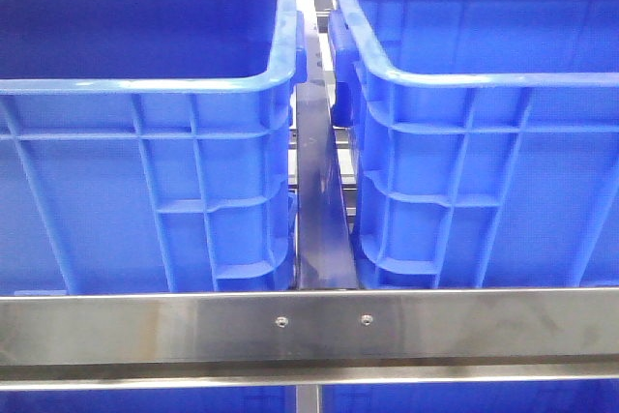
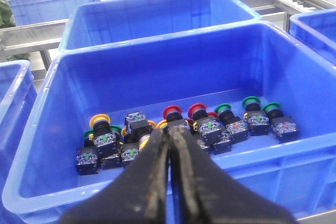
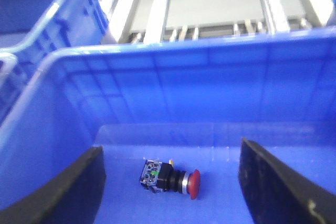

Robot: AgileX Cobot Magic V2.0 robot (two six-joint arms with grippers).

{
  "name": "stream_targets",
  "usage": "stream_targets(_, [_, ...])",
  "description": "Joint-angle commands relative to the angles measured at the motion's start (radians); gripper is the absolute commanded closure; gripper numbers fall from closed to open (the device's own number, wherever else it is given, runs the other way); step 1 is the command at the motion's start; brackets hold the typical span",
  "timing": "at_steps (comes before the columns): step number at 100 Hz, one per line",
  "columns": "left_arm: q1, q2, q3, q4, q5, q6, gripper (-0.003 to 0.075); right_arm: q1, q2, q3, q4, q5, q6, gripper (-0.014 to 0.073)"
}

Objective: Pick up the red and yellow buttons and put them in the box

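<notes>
In the left wrist view my left gripper [image 2: 170,132] is shut and empty, above the near side of a blue bin [image 2: 157,72]. The bin holds several push buttons: red ones [image 2: 172,113] [image 2: 198,110], yellow ones [image 2: 99,120], green ones [image 2: 251,101]. In the right wrist view my right gripper [image 3: 170,182] is open above another blue bin [image 3: 210,87]. One red button [image 3: 170,178] lies on its side on that bin's floor between the fingers. Neither gripper shows in the front view.
The front view shows two tall blue bins [image 1: 145,132] [image 1: 484,132] side by side with a dark rail [image 1: 321,210] between them and a steel bar [image 1: 309,326] across the front. More blue bins [image 2: 163,17] and roller conveyor rails [image 3: 210,3] lie beyond.
</notes>
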Motion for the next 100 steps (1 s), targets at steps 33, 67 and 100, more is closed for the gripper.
stream_targets(33, [0.001,0.013,-0.023,-0.007,-0.08,-0.008,0.0739,-0.004,-0.418,0.208,-0.002,-0.024,-0.024,0.0044])
stream_targets(67, [0.001,0.013,-0.023,-0.007,-0.08,-0.008,0.0739,-0.004,-0.597,0.299,-0.002,-0.019,-0.024,0.0044])
stream_targets(100, [0.001,0.013,-0.023,-0.007,-0.08,-0.008,0.0739,-0.004,-0.596,0.299,-0.002,-0.02,-0.024,0.0508])
